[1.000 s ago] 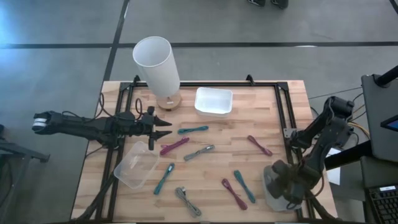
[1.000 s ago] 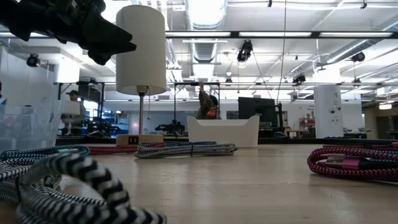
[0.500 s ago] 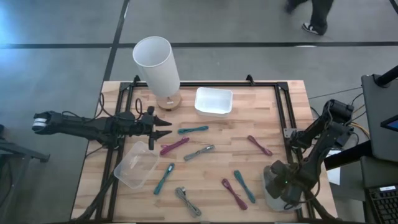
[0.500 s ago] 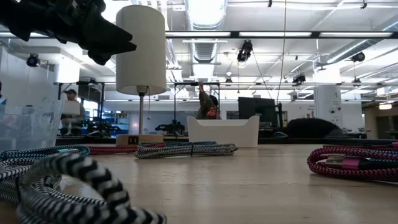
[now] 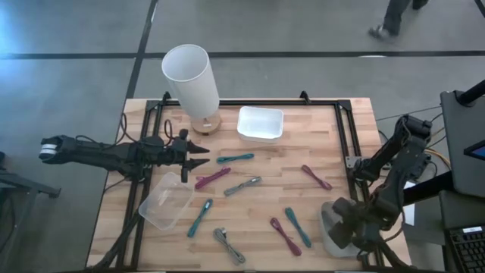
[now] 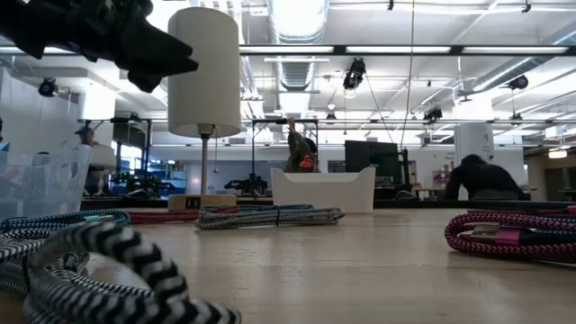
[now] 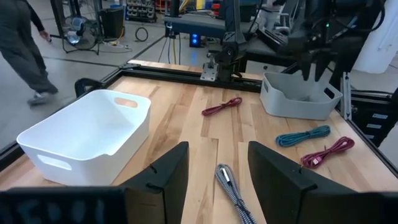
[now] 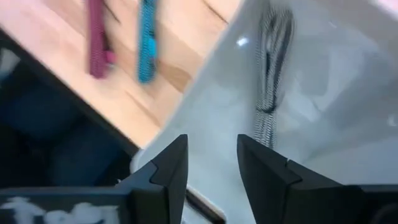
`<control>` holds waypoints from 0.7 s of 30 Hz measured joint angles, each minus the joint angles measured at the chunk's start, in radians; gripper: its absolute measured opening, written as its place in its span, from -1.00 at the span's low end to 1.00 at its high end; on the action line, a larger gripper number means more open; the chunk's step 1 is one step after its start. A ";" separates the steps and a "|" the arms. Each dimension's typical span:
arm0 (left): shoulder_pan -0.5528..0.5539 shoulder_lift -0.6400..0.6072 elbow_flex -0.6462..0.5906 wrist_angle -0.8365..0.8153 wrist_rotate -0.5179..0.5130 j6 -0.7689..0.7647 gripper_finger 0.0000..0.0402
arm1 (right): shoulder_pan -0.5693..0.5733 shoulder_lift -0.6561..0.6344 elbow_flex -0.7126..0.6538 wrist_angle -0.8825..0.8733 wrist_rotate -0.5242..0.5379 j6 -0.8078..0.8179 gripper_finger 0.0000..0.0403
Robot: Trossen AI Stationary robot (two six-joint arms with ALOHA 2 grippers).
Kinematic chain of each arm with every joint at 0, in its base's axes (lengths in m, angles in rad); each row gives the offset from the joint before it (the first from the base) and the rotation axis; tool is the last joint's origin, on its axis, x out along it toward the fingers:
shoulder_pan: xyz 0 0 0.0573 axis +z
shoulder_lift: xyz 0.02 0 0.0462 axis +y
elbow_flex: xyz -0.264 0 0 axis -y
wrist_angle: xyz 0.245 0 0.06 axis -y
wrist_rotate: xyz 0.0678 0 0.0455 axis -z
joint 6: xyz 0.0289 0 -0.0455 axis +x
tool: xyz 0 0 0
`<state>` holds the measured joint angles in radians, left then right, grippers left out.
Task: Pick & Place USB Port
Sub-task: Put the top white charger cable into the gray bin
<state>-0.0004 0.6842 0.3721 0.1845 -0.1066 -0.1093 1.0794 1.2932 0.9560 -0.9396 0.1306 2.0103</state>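
Note:
Several bundled USB cables lie on the wooden table: teal (image 5: pixel 235 158), magenta (image 5: pixel 212 177), grey (image 5: pixel 242 185), and more toward the near edge. My right gripper (image 8: pixel 211 155) hangs open over the grey bin (image 5: pixel 330 227) at the near right. A black-and-white striped cable (image 8: pixel 267 99) lies on the bin's floor just beyond the fingers. My left gripper (image 5: pixel 195 156) hovers open at the table's left. In the left wrist view the left gripper (image 7: pixel 214 168) has the grey cable (image 7: pixel 231 185) on the table below its gap.
A white bin (image 5: pixel 260 123) and a lamp (image 5: pixel 193 80) stand at the far edge. A clear container (image 5: pixel 165 201) lies near the left. A striped cable (image 5: pixel 227 244), a magenta cable (image 5: pixel 286 235) and a teal one (image 5: pixel 297 226) lie near the front. A person (image 5: pixel 394 15) walks beyond the table.
My right arm has risen slightly above the grey bin. A person has walked past beyond the far edge.

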 joint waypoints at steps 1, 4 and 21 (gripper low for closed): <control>0.000 0.000 0.000 0.005 0.000 0.000 -0.16 | 0.000 -0.001 0.020 -0.030 0.031 -0.009 -0.32; 0.000 0.001 0.000 0.025 0.000 -0.003 -0.16 | -0.002 0.000 0.071 -0.115 0.178 -0.079 -0.32; 0.000 0.146 0.028 0.095 0.004 -0.053 -0.16 | -0.421 0.005 0.037 0.015 0.351 -0.953 -0.32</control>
<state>-0.0006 0.8303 0.3999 0.2797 -0.1028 -0.1623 0.6585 1.2980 0.9926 -0.9247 0.4820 1.0576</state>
